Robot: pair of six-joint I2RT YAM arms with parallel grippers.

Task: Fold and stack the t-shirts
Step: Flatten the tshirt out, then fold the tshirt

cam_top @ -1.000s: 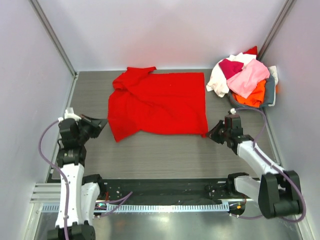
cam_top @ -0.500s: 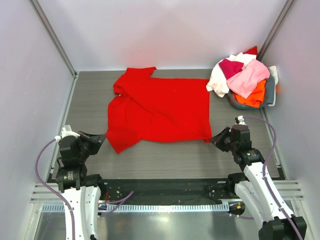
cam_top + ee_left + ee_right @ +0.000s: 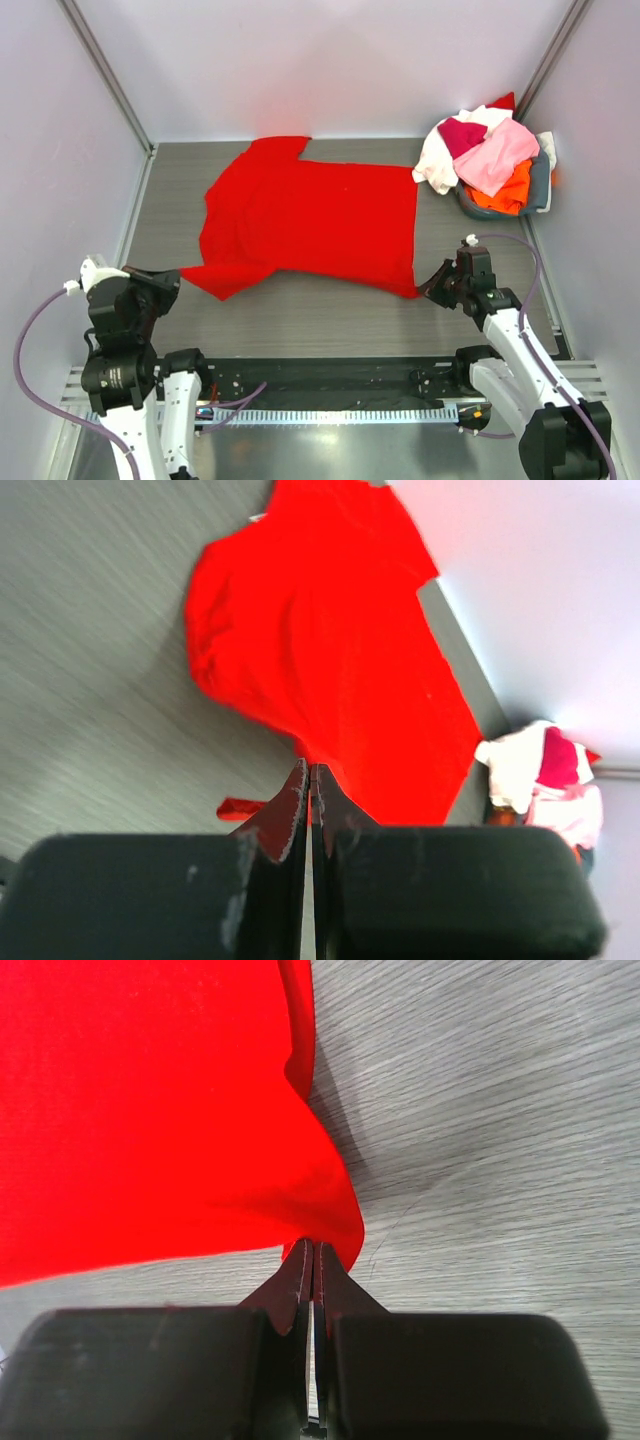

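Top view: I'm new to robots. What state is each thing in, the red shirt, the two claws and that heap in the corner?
Red shirt: unfolded, spread out on the table, pinched at both near corners.
Left gripper: shut on the red shirt.
Right gripper: shut on the red shirt.
Other shirts: crumpled, heaped together, unfolded.
Basket: overfilled with the other shirts.

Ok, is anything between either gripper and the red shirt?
Nothing visible stands between them. The left gripper and the right gripper are each shut on a near corner of the red shirt.
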